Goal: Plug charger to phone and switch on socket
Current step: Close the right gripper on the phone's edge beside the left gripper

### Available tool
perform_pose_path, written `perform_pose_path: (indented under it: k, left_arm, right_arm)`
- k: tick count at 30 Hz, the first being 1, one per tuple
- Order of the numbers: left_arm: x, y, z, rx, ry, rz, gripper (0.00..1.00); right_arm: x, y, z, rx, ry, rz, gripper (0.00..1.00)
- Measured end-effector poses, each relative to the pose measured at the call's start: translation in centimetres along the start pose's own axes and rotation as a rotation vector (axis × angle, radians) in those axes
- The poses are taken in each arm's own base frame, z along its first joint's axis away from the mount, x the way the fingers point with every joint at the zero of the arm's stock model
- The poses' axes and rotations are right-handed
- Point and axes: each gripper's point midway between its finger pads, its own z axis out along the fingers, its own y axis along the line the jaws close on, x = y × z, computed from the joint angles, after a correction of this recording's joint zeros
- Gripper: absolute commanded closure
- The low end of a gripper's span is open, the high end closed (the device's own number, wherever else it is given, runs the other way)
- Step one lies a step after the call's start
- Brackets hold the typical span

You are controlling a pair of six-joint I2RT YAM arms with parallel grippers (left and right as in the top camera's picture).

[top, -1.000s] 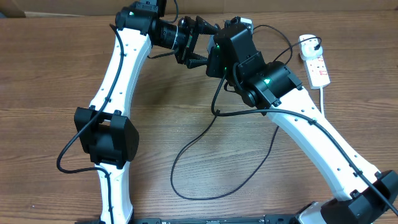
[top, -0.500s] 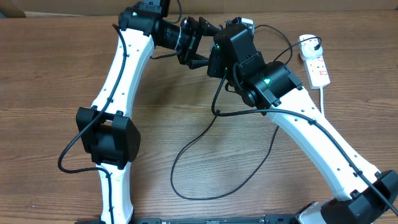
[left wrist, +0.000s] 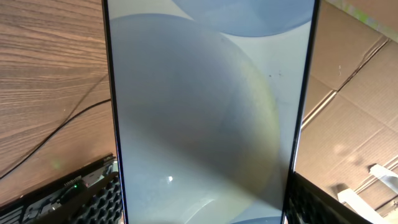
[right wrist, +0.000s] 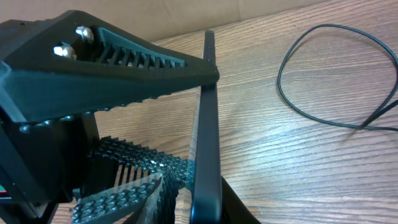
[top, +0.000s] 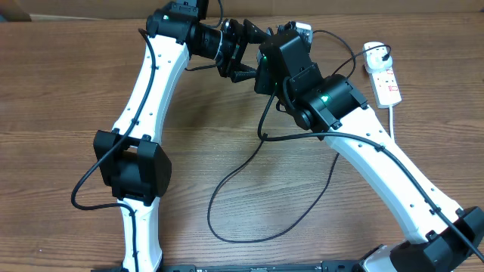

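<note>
While the left gripper (top: 243, 51) clamps the phone (left wrist: 205, 112) across its width, up off the table (top: 60, 91) near the far edge with the screen facing its wrist camera, the right gripper (right wrist: 186, 121) sits right at the phone's thin edge, fingers narrow. I can't tell if they pinch anything. Charger (right wrist: 278, 81) cable lies in loose loops mid-table under the right arm, and the socket (top: 384, 75) lies far right, well apart from the phone, black plug at its far end.
</note>
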Motion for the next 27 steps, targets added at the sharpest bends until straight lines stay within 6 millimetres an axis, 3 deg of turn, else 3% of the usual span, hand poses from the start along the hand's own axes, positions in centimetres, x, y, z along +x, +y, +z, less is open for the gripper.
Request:
perform_pose_path:
  k: [27]
  left_arm:
    - [-0.3, 0.1, 0.5, -0.017, -0.03, 0.018, 0.28]
  right_arm:
    - [0.8, -0.2, 1.6, 0.026, 0.027, -0.006, 0.87]
